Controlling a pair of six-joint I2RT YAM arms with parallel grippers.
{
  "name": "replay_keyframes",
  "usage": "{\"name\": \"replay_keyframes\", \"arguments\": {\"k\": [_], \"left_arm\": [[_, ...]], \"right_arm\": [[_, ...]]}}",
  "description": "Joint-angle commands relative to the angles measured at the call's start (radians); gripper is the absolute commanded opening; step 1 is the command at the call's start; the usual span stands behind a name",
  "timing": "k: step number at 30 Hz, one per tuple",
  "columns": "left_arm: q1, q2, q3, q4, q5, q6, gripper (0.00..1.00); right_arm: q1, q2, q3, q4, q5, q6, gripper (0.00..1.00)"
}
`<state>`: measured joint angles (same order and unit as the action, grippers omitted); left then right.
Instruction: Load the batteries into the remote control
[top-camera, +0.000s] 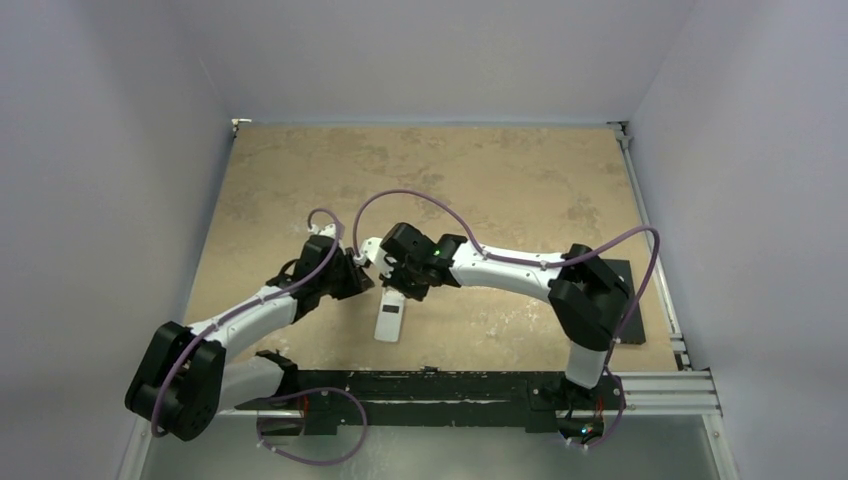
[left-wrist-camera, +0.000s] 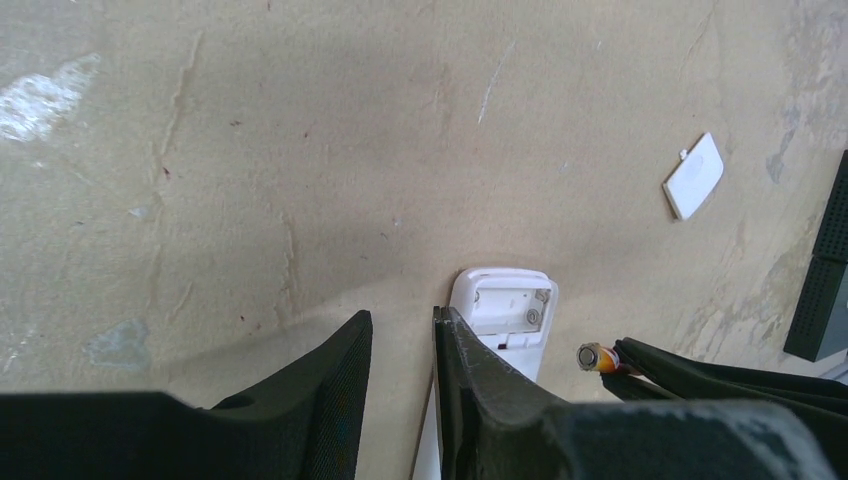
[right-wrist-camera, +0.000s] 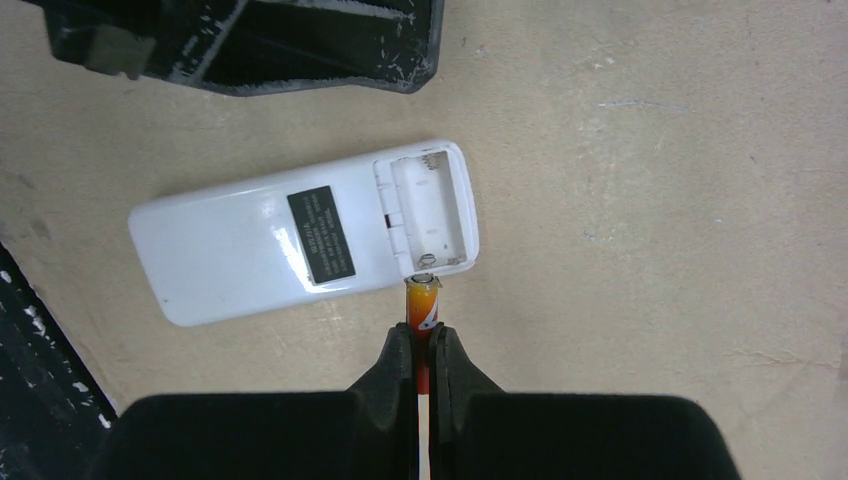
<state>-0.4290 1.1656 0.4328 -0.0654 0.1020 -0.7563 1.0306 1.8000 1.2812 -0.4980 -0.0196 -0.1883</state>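
Observation:
The white remote control (right-wrist-camera: 250, 245) lies back up on the table, its battery compartment (right-wrist-camera: 428, 208) open and empty. It also shows in the top view (top-camera: 388, 320) and the left wrist view (left-wrist-camera: 508, 305). My right gripper (right-wrist-camera: 421, 345) is shut on a red-orange battery (right-wrist-camera: 422, 303), whose metal tip is held clear of the remote's long edge at the compartment end. The battery also shows in the left wrist view (left-wrist-camera: 598, 357). My left gripper (left-wrist-camera: 400, 345) is mostly shut and empty, low over the table. Its right finger (left-wrist-camera: 475, 375) stands against the remote's side. No other battery is in view.
A small white square plastic piece (left-wrist-camera: 693, 176) lies on the table beyond the remote. A black block (left-wrist-camera: 822, 270) stands at the right edge of the left wrist view. A black plate (top-camera: 628, 272) lies by the right arm. The left gripper's body (right-wrist-camera: 300, 45) sits close above the remote.

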Motion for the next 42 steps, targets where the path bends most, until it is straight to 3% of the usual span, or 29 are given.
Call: {"name": "replay_keyframes", "arguments": {"k": [1, 11, 42], "left_arm": [[0.036, -0.033, 0.002, 0.029, 0.033, 0.025, 0.28], [0.054, -0.062, -0.044, 0.043, 0.073, -0.005, 0.29], [0.087, -0.058, -0.061, 0.039, 0.106, 0.015, 0.29]], "right_arm": [[-0.022, 0.021, 0.073, 0.007, -0.054, -0.054, 0.0], [-0.041, 0.112, 0.17, -0.054, -0.089, -0.099, 0.01], [-0.046, 0.184, 0.221, -0.058, -0.113, -0.094, 0.08]]}}
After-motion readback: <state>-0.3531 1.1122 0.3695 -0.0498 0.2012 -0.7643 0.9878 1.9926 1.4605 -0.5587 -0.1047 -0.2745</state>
